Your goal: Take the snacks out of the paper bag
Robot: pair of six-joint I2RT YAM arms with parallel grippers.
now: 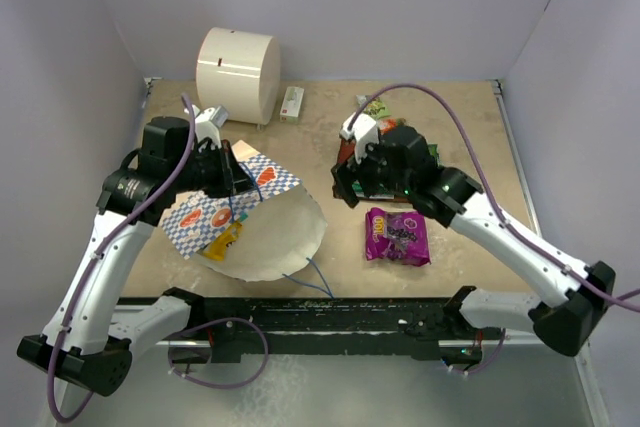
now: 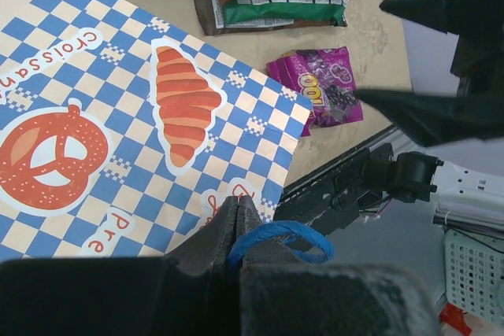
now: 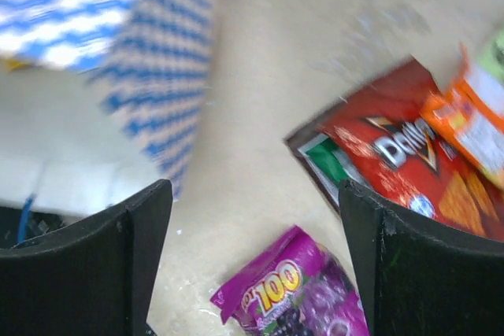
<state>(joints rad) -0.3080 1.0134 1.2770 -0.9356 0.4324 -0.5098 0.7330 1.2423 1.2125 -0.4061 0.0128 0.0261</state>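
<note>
The left tool [image 2: 236, 214] is clamped on the thin blue cord [image 2: 277, 241], holding the checkered paper bag [image 1: 205, 215] so that its cream mouth gapes. The right tool [image 3: 253, 226] hangs with its jaws apart and empty over the worktop [image 3: 260, 76], beside a glossy purple packet [image 3: 295, 304] and a red packet [image 3: 394, 155] lying outside the bag. This looks like the gap between two picks. A yellow packet [image 1: 223, 240] shows at the bag's rim, so the right tool probably reaches there next and pinches that slick, flat packet by an edge.

Left arm [image 1: 100, 257]: raised, reaching toward 1 o'clock.
Left gripper [image 2: 239, 208]: fingers pressed together.
Right arm [image 1: 510, 237]: stretched toward 10 o'clock.
Right gripper [image 3: 256, 194]: jaws spread wide.
</note>
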